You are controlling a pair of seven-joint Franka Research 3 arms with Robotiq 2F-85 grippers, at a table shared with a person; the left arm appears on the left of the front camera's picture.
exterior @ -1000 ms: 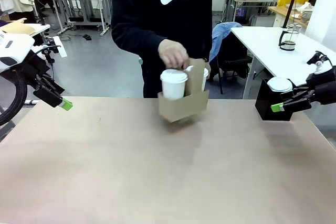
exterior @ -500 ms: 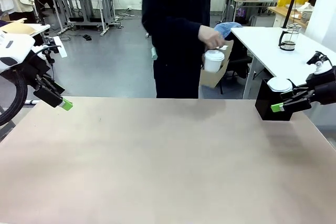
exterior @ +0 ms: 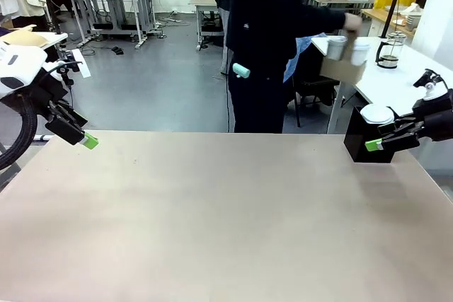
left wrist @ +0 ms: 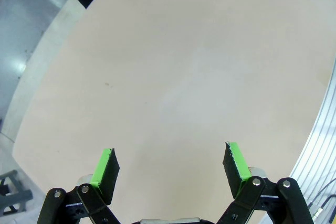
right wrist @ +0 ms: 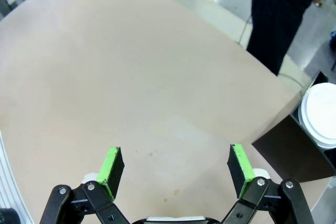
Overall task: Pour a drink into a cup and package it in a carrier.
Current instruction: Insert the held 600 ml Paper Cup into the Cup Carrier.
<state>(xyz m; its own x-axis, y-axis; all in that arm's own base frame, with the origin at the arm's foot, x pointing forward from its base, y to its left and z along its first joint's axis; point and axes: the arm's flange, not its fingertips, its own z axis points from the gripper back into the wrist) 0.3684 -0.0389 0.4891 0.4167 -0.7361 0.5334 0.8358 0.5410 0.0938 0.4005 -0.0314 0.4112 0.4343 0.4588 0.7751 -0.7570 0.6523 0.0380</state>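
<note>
Behind the table's far edge a person stands turned to the right, one hand holding the brown cardboard carrier (exterior: 345,70) in the air over the corner of a white side table (exterior: 368,83). Two white lidded cups sit in it, one cup (exterior: 336,47) beside the other (exterior: 359,51). A glass French press (exterior: 387,51) stands on that side table; the drink in it is too small to make out. My left gripper (exterior: 83,140) (left wrist: 170,156) hangs open over the table's left edge, holding nothing. My right gripper (exterior: 374,145) (right wrist: 173,158) is open at the right edge, also holding nothing.
A black box (exterior: 364,143) (right wrist: 294,148) topped with a white lid (exterior: 376,113) (right wrist: 320,114) stands at the table's far right corner, just behind my right gripper. The tan tabletop (exterior: 226,217) is bare in front of both grippers.
The person lifted the carrier with its cups off the middle of the table and carried it right, towards the white side table. Neither arm moved.
</note>
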